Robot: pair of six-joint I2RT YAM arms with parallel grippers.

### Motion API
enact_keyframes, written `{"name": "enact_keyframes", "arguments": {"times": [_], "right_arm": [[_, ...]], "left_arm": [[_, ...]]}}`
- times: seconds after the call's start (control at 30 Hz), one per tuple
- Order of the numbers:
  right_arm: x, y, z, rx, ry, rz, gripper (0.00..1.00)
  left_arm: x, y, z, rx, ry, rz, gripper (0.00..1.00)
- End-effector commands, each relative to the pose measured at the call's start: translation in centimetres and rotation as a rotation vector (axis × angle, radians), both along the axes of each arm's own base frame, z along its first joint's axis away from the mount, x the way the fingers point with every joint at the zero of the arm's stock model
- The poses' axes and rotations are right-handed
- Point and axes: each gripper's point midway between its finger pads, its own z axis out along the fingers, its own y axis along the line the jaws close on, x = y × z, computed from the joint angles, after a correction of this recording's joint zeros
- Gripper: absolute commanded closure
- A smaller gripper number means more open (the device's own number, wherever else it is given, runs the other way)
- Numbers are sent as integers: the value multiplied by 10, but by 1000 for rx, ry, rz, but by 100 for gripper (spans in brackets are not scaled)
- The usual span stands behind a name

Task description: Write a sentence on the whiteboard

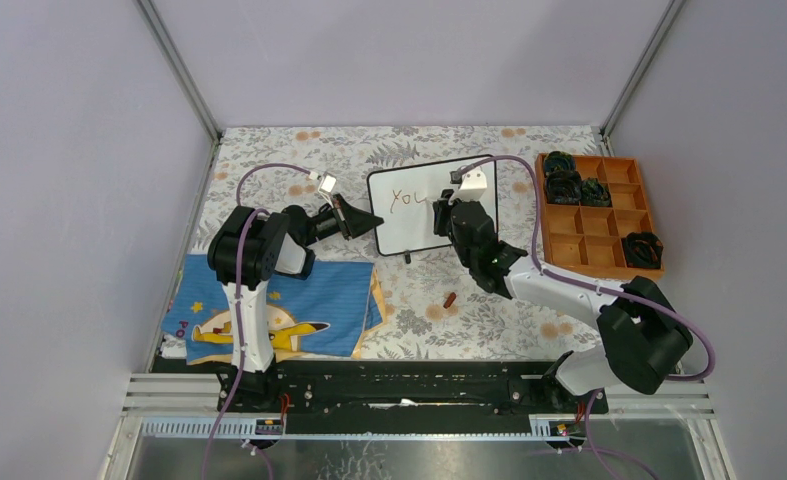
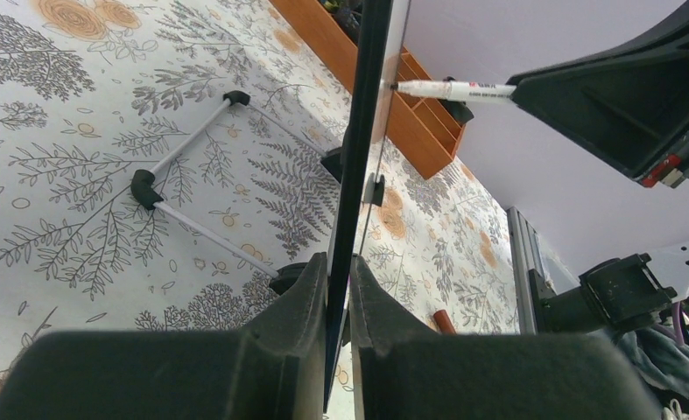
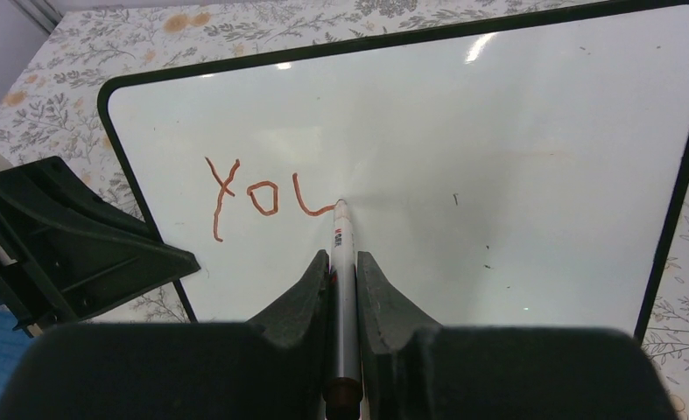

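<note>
Right pincer (image 3: 342, 262) was closed on a slim white marker pen (image 3: 342, 229), barrel clamped between both fingers. The tip touched the small white rectangular whiteboard with the thin black frame (image 3: 516, 149), at the end of the third letter. The reddish-brown handwritten sentence (image 3: 266, 197) read only "YOU" so far, the last stroke unfinished, in the board's upper left part.

Left pincer (image 2: 338, 267) was narrow and pinched the whiteboard's black edge, seen edge-on in the left wrist view. From above, that grip sat on the board's left side, with the board propped up near the middle of the surface, toward the back. A thin metal wire stand with black feet (image 2: 187, 184) showed behind the board.

The grey floral-patterned surface (image 1: 489, 320) carried the rest:
- A small reddish-brown cap (image 1: 450, 298) lay in front of the board.
- An orange compartment tray (image 1: 569, 247) sat to the right, with black tangled items (image 1: 564, 180) in some cells.
- A blue cartoon-printed cloth (image 1: 269, 310) lay at near left.
</note>
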Motion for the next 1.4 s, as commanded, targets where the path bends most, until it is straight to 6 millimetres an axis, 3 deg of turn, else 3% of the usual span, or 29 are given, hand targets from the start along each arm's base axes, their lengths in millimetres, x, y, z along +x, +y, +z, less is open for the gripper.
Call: {"name": "enact_keyframes", "arguments": {"times": [0.0,0.27,0.8,1.07,1.23,1.37], "right_arm": [[16,-7,33,20,-71,-54,100],[23,-1,44,26,-87,-47,100],[21,1,41,38,-80,-33,100],[1,-28,72,73,-143,-82,100],[-1,-55,65,93,-134,-150,100],[4,-62,59,118,-123,-170,100]], "left_arm": [[-4,2,6,8,-58,1,100],[-5,1,6,9,-60,-2,100],[-5,1,6,10,-61,-3,100],[-5,1,6,12,-61,-1,100],[-5,1,6,11,-61,-1,100],[-5,1,5,12,-60,-1,100]]}}
